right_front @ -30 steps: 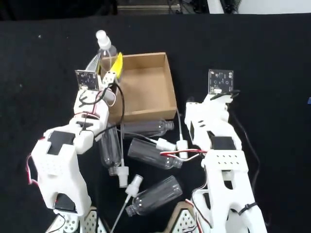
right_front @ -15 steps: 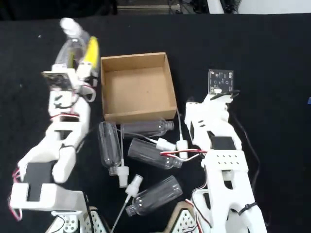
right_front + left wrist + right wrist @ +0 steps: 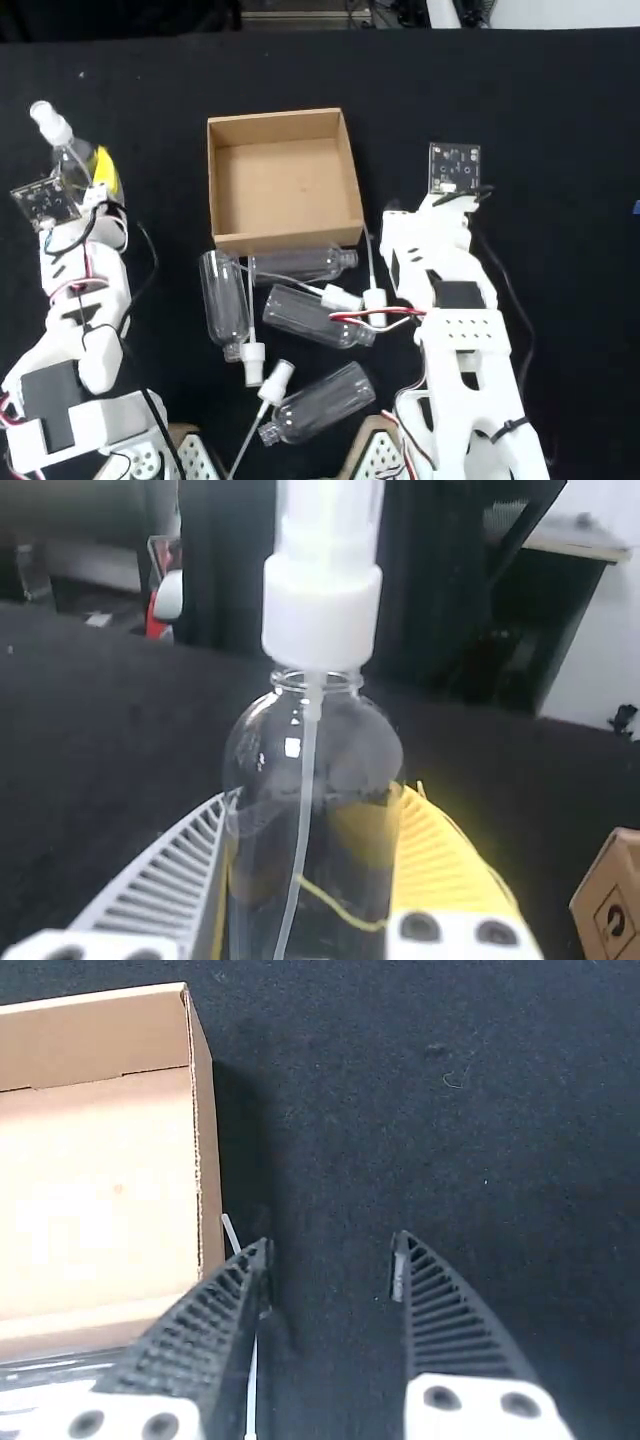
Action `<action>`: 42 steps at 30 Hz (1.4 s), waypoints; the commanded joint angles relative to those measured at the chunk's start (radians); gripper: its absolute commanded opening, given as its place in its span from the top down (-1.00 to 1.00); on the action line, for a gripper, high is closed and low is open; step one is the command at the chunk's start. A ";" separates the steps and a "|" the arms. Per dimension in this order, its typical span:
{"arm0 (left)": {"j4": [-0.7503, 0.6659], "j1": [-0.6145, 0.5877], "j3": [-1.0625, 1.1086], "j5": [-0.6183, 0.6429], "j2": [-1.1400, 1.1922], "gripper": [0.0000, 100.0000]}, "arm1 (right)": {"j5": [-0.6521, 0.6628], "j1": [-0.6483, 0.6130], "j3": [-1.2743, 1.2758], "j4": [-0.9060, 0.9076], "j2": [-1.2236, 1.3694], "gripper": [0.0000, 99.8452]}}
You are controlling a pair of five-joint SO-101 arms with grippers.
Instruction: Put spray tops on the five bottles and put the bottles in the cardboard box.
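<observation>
Fingers of the left gripper are clenched on a bottle with its spray top fitted, held above the surface near its left edge, long axis across the fingers and top pointing up. To its right, well apart, sits the cardboard box, mouth up, so delivery appears to need a rightward swing over the box's left wall. Spread and empty, the right gripper hangs just beside the box's right wall, nearer the uncapped bottles lying by the box's near wall.
</observation>
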 commanded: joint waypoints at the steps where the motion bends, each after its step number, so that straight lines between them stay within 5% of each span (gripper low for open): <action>1: 0.008 -0.013 -0.002 -0.012 -0.048 0.94 | 0.003 0.018 -0.008 -0.029 -0.033 0.64; 13: -0.006 -0.068 -0.157 -0.006 0.238 0.94 | 0.003 0.020 -0.008 -0.029 -0.033 0.64; 21: -0.419 -0.074 -0.108 -0.014 0.385 0.94 | 0.003 0.021 -0.008 -0.029 -0.035 0.64; 33: -0.781 -0.073 -0.168 -0.015 0.724 0.94 | 0.003 0.021 -0.008 -0.029 -0.035 0.64; 42: -0.786 -0.088 -0.168 -0.015 0.755 0.94 | 0.003 0.021 -0.008 -0.029 -0.035 0.64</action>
